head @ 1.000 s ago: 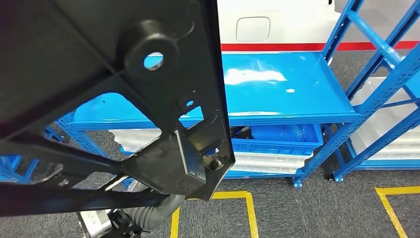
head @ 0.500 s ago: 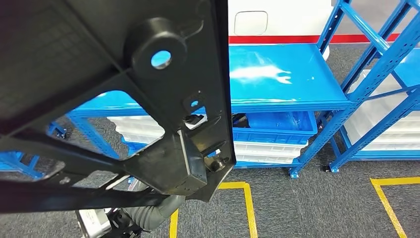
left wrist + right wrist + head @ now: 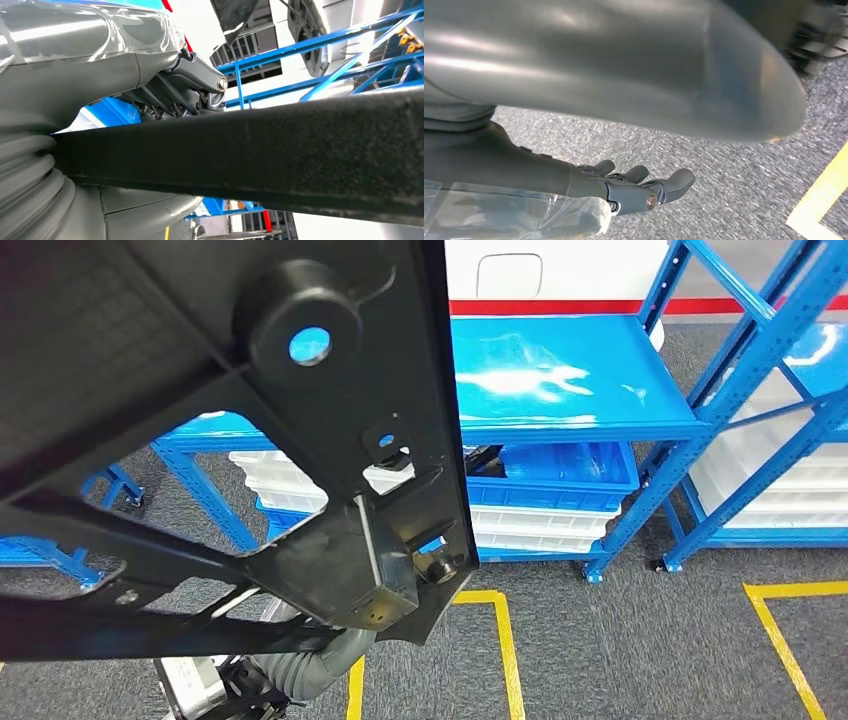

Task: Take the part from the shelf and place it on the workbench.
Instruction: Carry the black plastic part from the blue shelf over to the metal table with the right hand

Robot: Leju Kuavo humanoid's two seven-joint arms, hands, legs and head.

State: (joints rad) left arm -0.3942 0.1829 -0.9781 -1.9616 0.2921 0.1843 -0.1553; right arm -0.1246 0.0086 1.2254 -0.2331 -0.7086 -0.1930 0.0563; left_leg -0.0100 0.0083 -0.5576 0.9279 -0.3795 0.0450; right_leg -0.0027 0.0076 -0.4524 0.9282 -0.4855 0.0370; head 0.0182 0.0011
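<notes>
A large black plastic part point(image 3: 200, 390), ribbed and pierced with holes, hangs close in front of the head camera and hides the left half of that view. My left hand point(image 3: 100, 65) holds it: one black bar of the part point(image 3: 280, 145) runs between the thick grey thumb and the darker fingers point(image 3: 200, 82). The left arm's ribbed cover point(image 3: 320, 668) shows beneath the part. My right hand point(image 3: 624, 187) hangs over grey carpet, fingers loosely extended, holding nothing.
A blue shelf rack point(image 3: 560, 380) stands ahead, its glossy top board bare. Under it sit a blue crate point(image 3: 560, 480) and white bins point(image 3: 540, 530). A second blue rack point(image 3: 760, 350) stands at the right. Yellow tape lines point(image 3: 505, 640) mark the carpet.
The whole scene has slid a little left and up in the picture, so the camera has moved. The black part stays held in the same place before the camera.
</notes>
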